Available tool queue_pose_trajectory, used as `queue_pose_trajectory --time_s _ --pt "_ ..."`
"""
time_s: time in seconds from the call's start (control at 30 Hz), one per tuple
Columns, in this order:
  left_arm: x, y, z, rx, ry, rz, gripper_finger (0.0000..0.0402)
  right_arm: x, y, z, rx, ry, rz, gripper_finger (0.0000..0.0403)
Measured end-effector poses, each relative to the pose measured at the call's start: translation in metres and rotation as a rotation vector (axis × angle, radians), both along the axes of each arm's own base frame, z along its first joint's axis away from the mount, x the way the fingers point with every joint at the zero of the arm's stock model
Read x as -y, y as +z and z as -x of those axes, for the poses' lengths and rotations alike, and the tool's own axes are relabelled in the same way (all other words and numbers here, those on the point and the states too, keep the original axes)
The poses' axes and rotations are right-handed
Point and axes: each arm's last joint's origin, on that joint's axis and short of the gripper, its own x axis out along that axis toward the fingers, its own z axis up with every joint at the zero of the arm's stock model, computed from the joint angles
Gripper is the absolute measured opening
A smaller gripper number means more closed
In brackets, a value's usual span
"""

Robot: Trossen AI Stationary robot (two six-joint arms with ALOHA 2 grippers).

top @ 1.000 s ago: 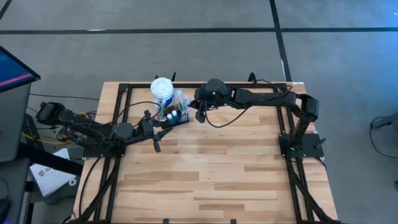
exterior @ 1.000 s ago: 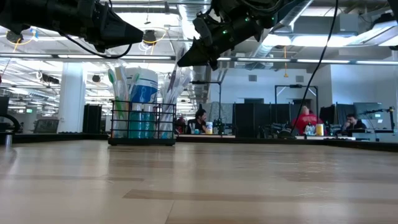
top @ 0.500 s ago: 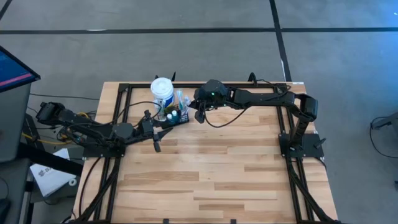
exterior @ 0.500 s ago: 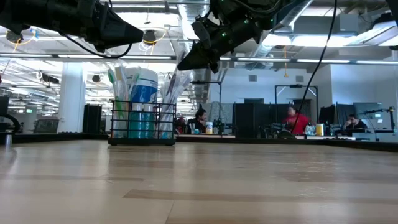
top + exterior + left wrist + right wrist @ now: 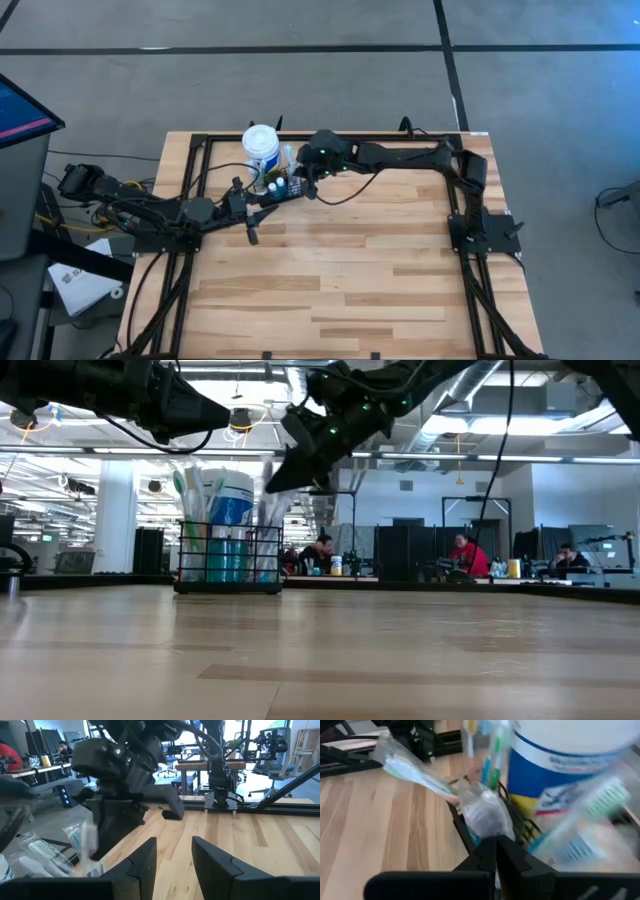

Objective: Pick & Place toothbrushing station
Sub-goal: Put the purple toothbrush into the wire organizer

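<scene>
Right tool (image 5: 495, 845), fingers together, hovers over caddy (image 5: 229, 565); left tool (image 5: 172, 865), fingers apart, waits beside. Caddy not yet lifted.

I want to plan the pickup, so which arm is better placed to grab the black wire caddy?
Probably the right: its shut gripper hovers at the black wire caddy, while the open left gripper sits beside it.
</scene>
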Motion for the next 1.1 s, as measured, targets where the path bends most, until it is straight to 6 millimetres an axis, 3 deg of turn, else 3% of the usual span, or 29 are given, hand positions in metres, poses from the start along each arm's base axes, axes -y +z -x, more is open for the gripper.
queue_pose_trajectory --time_s 0.1,0.7,1.1 --pt "0.0 0.0 0.0 0.0 -0.002 0.0 0.0117 -0.001 -0.004 -0.009 -0.03 0.027 -0.01 0.0" --pt "0.0 0.0 0.0 0.0 -0.002 0.0 0.0117 -0.002 0.006 -0.006 -0.01 0.023 -0.02 0.0003" --pt "0.0 0.0 0.0 0.0 -0.001 0.0 0.0117 0.0 0.007 -0.004 -0.012 0.026 -0.043 0.0119"
